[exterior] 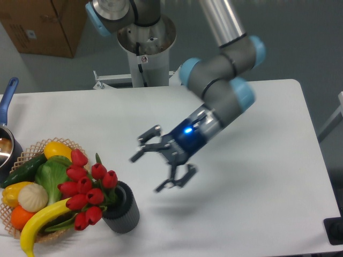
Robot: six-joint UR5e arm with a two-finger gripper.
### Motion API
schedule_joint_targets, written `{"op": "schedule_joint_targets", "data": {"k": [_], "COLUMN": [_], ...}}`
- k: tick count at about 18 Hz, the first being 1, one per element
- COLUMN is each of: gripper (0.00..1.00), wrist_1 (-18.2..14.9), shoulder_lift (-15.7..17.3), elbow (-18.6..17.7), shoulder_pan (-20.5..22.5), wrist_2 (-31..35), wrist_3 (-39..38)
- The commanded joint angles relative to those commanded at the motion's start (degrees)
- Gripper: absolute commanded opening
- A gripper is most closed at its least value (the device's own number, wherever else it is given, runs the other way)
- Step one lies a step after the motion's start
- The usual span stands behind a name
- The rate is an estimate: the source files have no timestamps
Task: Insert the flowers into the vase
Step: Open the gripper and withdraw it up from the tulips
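Observation:
The red tulip flowers (84, 188) stand with their stems in the vase (122, 212), a short dark grey ribbed cylinder near the table's front left. The buds lean left over the basket's edge. My gripper (151, 170) hovers to the right of the vase and above the table, tilted with its fingers pointing left. Its fingers are spread wide apart and hold nothing. It is apart from the flowers and the vase.
A wicker basket (27, 155) with green and yellow vegetables, a banana and an orange sits at the front left, touching the flowers. A blue-handled metal pot (6, 128) is at the left edge. A cardboard box (45, 24) stands behind the table.

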Motion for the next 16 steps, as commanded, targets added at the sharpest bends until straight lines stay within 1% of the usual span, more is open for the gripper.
{"op": "schedule_joint_targets", "data": {"k": [3,5,7,11,12,13,16], "gripper": [1.00,1.00,1.00,1.00,1.00,1.00,1.00], "wrist_1": [-0.09,-0.09,-0.26,-0.53,-1.66,-2.71,-3.43], "shoulder_lift": [1.41,2.47,2.64,2.56,2.30,2.12,1.42], "elbow": [0.97,1.67,2.73,2.73,2.82,2.73,2.38], "shoulder_pan": [1.67,2.20,2.21,1.94,1.86,1.85,2.38], "wrist_2": [8.87,18.18,26.71,41.31,46.47,49.92,52.67], "wrist_3": [-0.09,0.00,0.17,0.70,0.79,1.92,4.92]}}
